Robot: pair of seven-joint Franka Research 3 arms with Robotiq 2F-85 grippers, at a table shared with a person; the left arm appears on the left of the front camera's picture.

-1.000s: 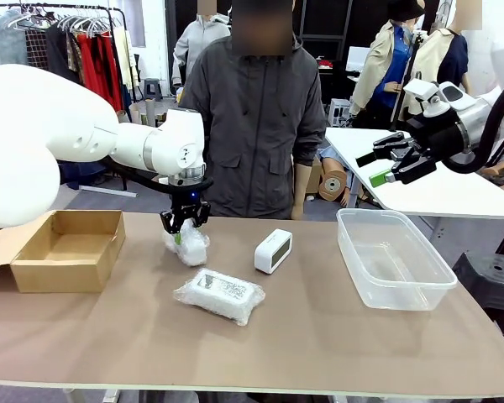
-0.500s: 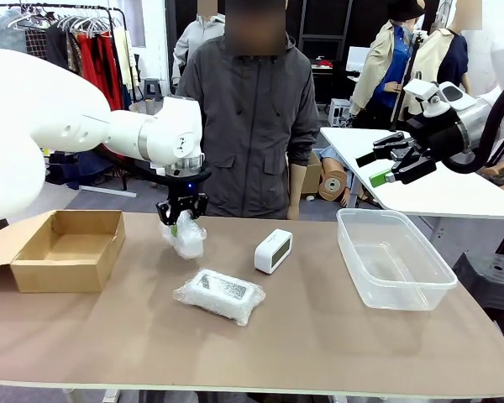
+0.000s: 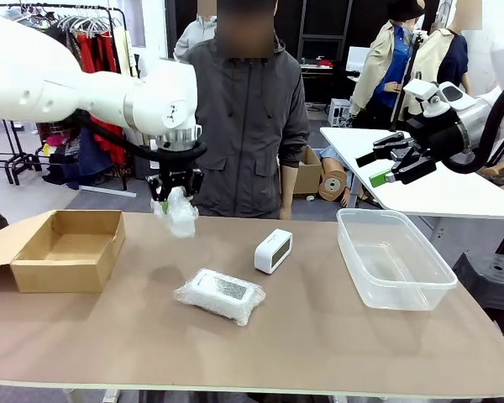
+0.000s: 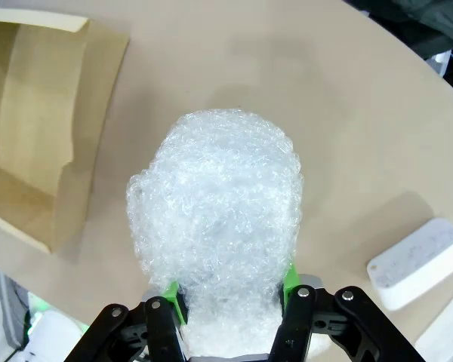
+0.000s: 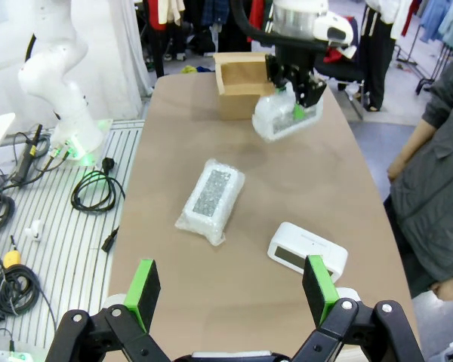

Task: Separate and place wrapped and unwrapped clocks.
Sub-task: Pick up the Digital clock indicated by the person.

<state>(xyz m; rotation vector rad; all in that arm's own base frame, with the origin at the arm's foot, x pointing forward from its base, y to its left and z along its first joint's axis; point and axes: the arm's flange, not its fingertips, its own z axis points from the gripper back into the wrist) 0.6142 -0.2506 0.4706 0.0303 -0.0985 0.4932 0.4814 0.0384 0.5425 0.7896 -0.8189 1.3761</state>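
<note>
My left gripper [image 3: 175, 199] is shut on the rounder wrapped clock [image 3: 180, 217], a white bundle in bubble wrap held in the air above the table's far left part. The left wrist view shows that bundle [image 4: 217, 226] between my green pads [image 4: 174, 290]. A flat rectangular wrapped clock [image 3: 221, 294] lies mid-table, also seen as a wrapped slab [image 5: 211, 197]. The bare white unwrapped clock [image 3: 273, 250] stands to its right, near the person. My right gripper [image 3: 385, 166] hangs open, high above the table's right end, holding nothing.
An open cardboard box [image 3: 65, 249] sits at the table's left end, just left of the lifted bundle. A clear plastic tub [image 3: 392, 258] stands on the right. A person in a grey jacket [image 3: 248, 117] stands at the far edge.
My left gripper has lifted the rounder wrapped clock off the table and carried it up and slightly left. The right arm has stayed still.
</note>
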